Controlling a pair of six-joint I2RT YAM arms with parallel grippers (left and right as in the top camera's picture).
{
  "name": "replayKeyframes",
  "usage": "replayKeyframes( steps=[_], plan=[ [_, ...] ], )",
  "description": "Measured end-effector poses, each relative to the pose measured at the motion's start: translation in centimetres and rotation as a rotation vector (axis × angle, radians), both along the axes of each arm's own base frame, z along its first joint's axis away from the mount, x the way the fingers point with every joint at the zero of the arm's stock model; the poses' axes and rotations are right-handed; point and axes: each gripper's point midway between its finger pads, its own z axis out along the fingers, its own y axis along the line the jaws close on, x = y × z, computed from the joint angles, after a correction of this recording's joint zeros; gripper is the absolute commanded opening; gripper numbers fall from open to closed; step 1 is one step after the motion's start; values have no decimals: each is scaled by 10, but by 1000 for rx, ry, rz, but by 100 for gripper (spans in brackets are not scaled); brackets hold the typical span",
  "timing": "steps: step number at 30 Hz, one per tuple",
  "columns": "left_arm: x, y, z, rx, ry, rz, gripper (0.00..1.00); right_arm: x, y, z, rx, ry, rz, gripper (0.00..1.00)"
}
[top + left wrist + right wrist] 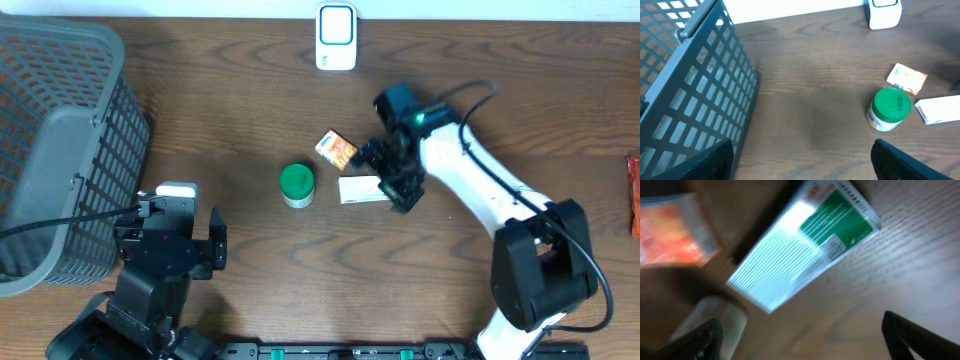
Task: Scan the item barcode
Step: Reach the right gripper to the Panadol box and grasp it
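Nearest the base, the left gripper (185, 230) sits high on the left beside the basket (95, 40), its jaws apart and holding nothing. From its wrist camera the goods lie well off to its right, so this arm looks like the poorer choice for the pick.

Further out, mid-table, stands a jar (296, 184) with a green lid, upright. Just to its right lies a flat white box (360, 189), which I take to be the item to scan, since the right gripper (395, 180) hangs directly over its right end. Those jaws are spread wide, with nothing clamped between them. The right arm is plainly the nearer one.

Seen from above, the box lies with its long axis across the table, left to right, with a slight tilt. In the right wrist view it runs on a diagonal, ahead of the two fingers (920, 340) and not yet between them. Judging by that, the gripper would need to straddle the box across its short width before closing.

Beyond the box, close to it, lies an orange packet (336, 150). The white scanner (336, 37) stands at the far edge, well apart from the box and slightly left of it.
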Motion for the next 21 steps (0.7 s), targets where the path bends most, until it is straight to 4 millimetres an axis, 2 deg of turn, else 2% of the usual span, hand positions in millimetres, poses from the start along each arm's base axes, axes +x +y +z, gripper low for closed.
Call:
replayKeyframes(
  steps=[2, 5, 11, 15, 21],
  plan=[
    [0, 0, 0, 0, 0, 0, 88, -6, -4, -18, -11, 23, -64, 94],
    [0, 0, 0, 0, 0, 0, 88, -10, -9, -31, -22, 40, -134, 94],
    [0, 0, 0, 0, 0, 0, 88, -9, -13, -37, -40, 60, -282, 93],
    [0, 0, 0, 0, 0, 0, 88, 3, -10, -37, -28, 23, -343, 91],
    [0, 0, 0, 0, 0, 0, 88, 10, -10, -38, -21, 16, -429, 88]
  ],
)
